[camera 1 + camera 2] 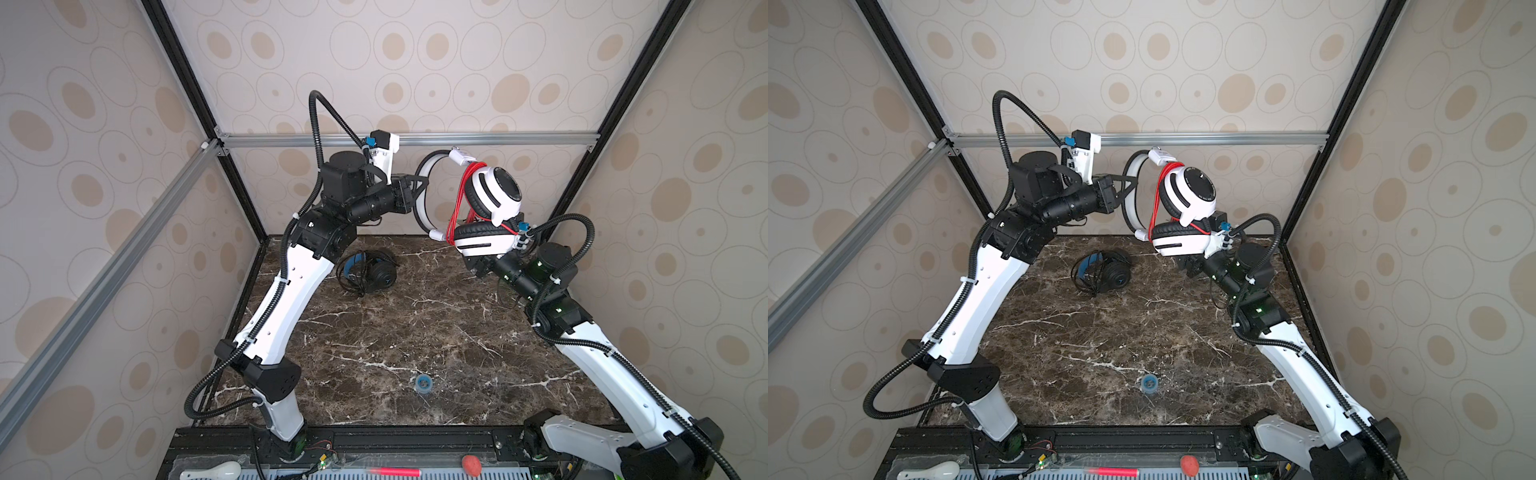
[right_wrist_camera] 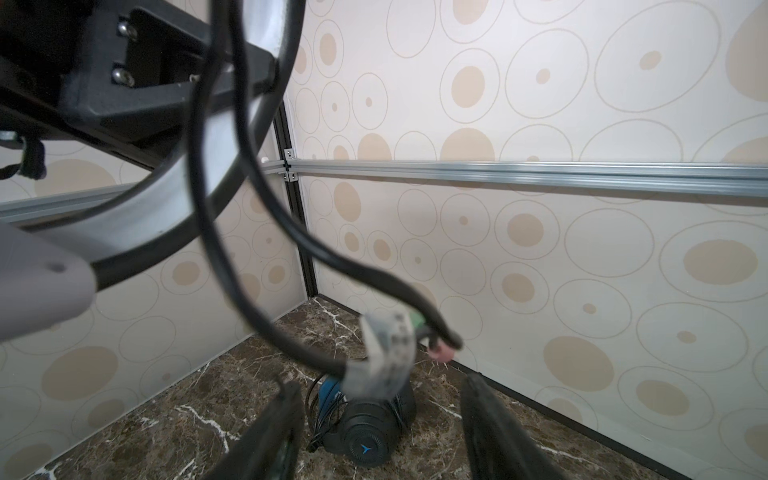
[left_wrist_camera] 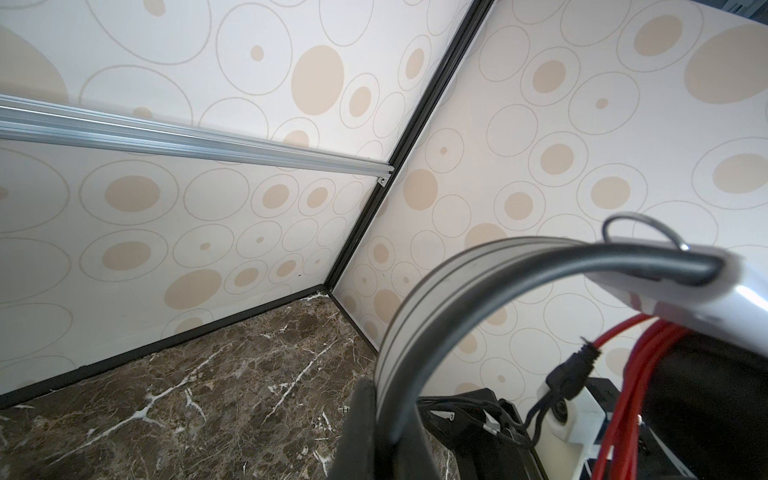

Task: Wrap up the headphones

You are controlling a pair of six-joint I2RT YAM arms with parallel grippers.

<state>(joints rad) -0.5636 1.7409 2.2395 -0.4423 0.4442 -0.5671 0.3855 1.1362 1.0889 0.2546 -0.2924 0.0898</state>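
1. Now, white headphones (image 1: 494,195) up in the air, well above the black headphones (image 1: 370,272), which lie on the table (image 1: 415,332).
2. Left gripper (image 1: 419,185) clamped tight on the headband (image 1: 422,199): a stiff, smooth arc, probably prone to slipping or swinging.
3. Right gripper (image 2: 380,390) spread and empty, higher than the black headphones, just under the lower ear cup (image 1: 484,245).
4. Red cord (image 1: 461,195) looped across the cups: limp, springy, likely to uncoil.
5. Light overall; best pinched by band or cord, never the soft pads.
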